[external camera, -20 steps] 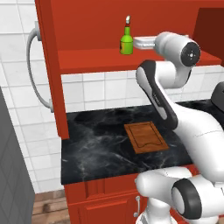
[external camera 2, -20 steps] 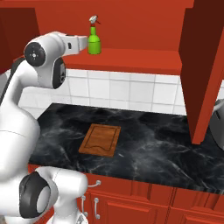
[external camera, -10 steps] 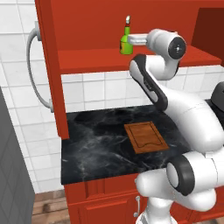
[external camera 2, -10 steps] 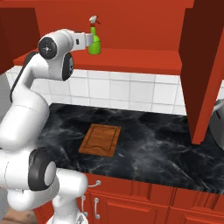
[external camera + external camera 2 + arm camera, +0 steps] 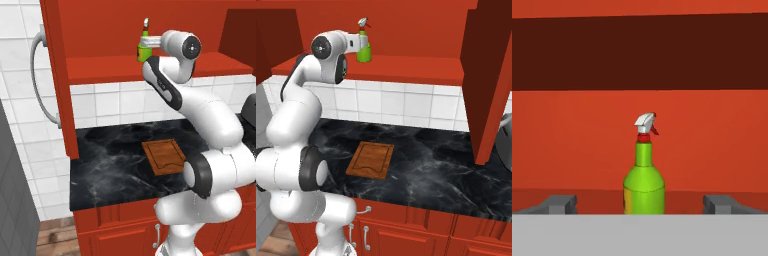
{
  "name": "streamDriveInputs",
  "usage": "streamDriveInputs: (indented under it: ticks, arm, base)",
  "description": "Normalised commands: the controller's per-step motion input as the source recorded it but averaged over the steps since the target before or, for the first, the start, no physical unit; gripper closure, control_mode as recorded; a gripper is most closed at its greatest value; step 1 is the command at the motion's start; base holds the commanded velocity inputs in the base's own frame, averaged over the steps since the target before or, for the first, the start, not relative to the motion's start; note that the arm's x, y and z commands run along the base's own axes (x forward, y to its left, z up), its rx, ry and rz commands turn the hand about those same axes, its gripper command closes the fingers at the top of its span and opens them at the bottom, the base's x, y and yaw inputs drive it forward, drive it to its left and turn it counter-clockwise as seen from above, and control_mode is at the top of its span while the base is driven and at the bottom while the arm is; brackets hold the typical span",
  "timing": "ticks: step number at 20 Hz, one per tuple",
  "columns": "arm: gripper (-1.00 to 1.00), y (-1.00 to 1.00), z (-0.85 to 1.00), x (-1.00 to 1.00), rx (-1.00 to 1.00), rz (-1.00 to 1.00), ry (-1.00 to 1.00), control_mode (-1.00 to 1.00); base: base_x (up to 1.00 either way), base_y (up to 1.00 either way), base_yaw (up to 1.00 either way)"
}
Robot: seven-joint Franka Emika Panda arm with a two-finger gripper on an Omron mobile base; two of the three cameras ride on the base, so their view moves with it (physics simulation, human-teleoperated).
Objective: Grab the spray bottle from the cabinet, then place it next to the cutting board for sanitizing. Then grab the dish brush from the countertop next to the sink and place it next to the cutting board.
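While cabinet (image 5: 406,30) stands open, spray bottle (image 5: 644,180) upright on red shelf (image 5: 406,67) near front edge. Gripper (image 5: 644,204) spread wide, bottle centred between fingertips (image 5: 562,204). Advise: advance level, close on body below neck, lift clear before retreating.

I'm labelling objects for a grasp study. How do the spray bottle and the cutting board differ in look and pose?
The spray bottle is green and stands upright; the cutting board is brown and lies flat. The spray bottle sits up on the cabinet shelf; the cutting board rests below on the countertop. Neither is held: the open end effector only faces the bottle.
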Motion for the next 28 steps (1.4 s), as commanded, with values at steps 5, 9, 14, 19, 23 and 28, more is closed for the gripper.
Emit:
streamDriveInputs:
  ticks: [5,9,14,19,23,28]
  arm:
    - [-1.00,0.00,0.00,0.59,0.00,0.00,0.05,-1.00]
    - [-1.00,0.00,0.00,0.54,0.00,0.00,0.02,-1.00]
    - [-1.00,0.08,0.00,0.54,0.00,-0.03,0.00,-1.00]
    - [-1.00,0.00,0.00,0.50,0.00,-0.02,0.00,-1.00]
    - [-1.00,0.00,0.00,0.45,0.00,0.00,0.00,-1.00]
    - [-1.00,0.03,0.00,0.27,0.00,-0.01,-0.01,-1.00]
  base:
    - [0.00,0.00,0.00]
    - [0.00,0.00,0.00]
    - [0.00,0.00,0.00]
    - [0.00,0.00,0.00]
    - [0.00,0.00,0.00]
    - [0.00,0.00,0.00]
